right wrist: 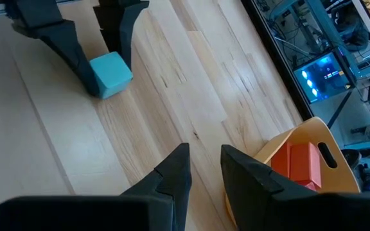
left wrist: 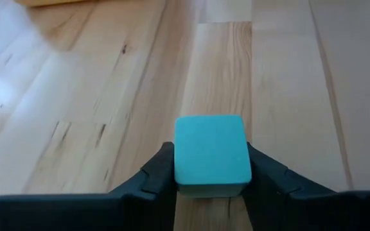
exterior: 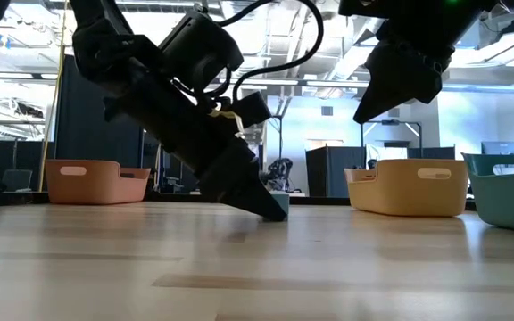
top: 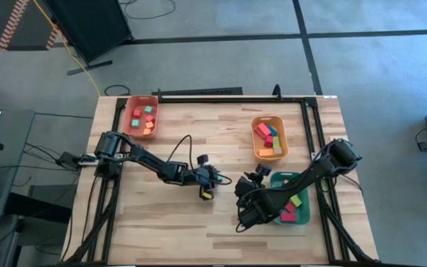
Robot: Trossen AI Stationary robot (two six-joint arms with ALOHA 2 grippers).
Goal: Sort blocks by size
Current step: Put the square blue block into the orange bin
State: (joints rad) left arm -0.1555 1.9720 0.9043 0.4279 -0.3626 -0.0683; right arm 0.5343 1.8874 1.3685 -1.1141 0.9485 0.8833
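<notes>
Smooth teal cube (left wrist: 211, 154) on grained wood

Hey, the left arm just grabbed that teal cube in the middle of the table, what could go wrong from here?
1. The left pincer pinches only the teal cube's lower sides, so it might slip when lifted.
2. The right pincer hangs close by, so the arms could bump on the way to a tray.
</notes>
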